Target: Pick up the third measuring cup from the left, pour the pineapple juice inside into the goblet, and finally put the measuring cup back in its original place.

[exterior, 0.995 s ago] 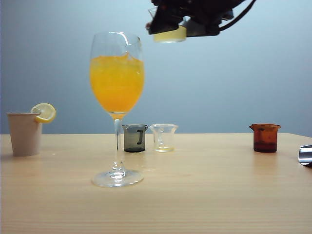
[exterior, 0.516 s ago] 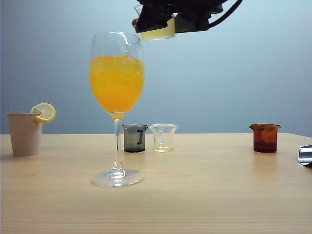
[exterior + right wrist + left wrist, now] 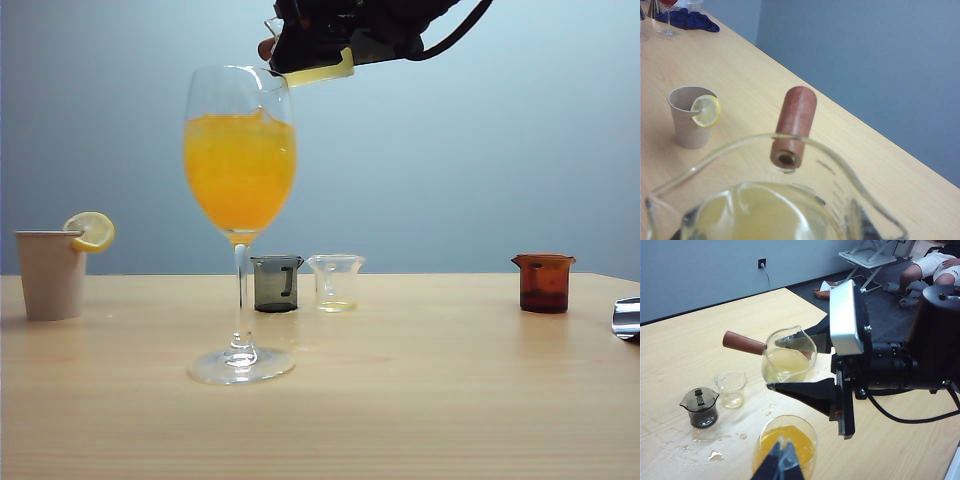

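R gripper (image 3: 790,362) up high, just above and beside goblet (image 3: 240,200) rim; jaws partway open, clamped on third measuring cup (image 3: 787,355) walls. Cup tipped, spout toward bowl, prob so stream lands inside, not on table (image 3: 420,400). Pineapple juice (image 3: 785,362) pooled inside cup, none seen leaving. Wooden handle (image 3: 743,343) sticks out away from fingers, keeps grip clear. Goblet already holds orange drink (image 3: 240,170), so headroom limited; slow tilt advisable. L gripper (image 3: 781,466) hangs over goblet, tips together, holds nothing. Original place, gap between clear cup (image 3: 336,281) and amber cup (image 3: 544,282), vacant.
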Controlling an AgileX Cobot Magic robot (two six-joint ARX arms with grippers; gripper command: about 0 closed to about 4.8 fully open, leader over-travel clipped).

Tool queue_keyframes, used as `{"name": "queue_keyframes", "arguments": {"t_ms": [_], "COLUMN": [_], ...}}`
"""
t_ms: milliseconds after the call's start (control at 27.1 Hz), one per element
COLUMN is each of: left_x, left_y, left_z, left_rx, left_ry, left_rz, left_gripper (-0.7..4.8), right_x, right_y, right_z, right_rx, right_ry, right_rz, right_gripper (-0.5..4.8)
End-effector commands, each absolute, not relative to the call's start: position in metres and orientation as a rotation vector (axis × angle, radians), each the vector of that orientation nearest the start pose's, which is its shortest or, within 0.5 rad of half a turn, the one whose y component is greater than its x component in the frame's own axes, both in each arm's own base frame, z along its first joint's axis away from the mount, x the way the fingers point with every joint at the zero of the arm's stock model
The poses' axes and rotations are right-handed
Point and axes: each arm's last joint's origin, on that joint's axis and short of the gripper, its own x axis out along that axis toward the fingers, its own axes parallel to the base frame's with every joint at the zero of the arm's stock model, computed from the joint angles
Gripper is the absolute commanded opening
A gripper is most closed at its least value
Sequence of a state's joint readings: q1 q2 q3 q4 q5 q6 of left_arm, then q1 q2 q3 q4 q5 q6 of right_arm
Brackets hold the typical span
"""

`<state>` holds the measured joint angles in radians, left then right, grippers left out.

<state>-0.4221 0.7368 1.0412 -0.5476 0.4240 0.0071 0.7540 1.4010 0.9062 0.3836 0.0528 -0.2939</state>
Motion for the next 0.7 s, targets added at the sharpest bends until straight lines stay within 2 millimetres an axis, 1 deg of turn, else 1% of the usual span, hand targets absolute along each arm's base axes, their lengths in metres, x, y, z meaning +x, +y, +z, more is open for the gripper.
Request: {"name": "queue_keyframes", "arguments": {"t_ms": [37,295,479,590,700], "left_x": [0.1142,0.1142,0.1142,0.1141,0.1141], "left_y": [-0.0643,-0.0643,-0.0643,-0.0643,-0.0643], "left_z": [0.3907,0.3907,0.3906,0.3906,0.3906], "left_rx": [0.009,0.009,0.009,0.009,0.009], "left_ry": [0.237,0.237,0.237,0.238,0.237], "left_rz": [-0.849,-0.849,-0.849,-0.849,-0.849], "left_gripper": [-0.05,-0.05,-0.05,-0.05,-0.05], "right_x": [0.2302,0.2248,0.2247,0.2247,0.2246], "right_y": [0.215,0.2208,0.2208,0.2209,0.2209], "right_z": [0.2977,0.297,0.2972,0.2971,0.2974], "right_rx": [-0.32,-0.41,-0.419,-0.473,-0.489], "right_ry": [-0.049,-0.083,-0.088,-0.109,-0.118], "right_rz": [0.706,0.734,0.734,0.734,0.733], "right_gripper": [1.12,1.12,1.12,1.12,1.12]}}
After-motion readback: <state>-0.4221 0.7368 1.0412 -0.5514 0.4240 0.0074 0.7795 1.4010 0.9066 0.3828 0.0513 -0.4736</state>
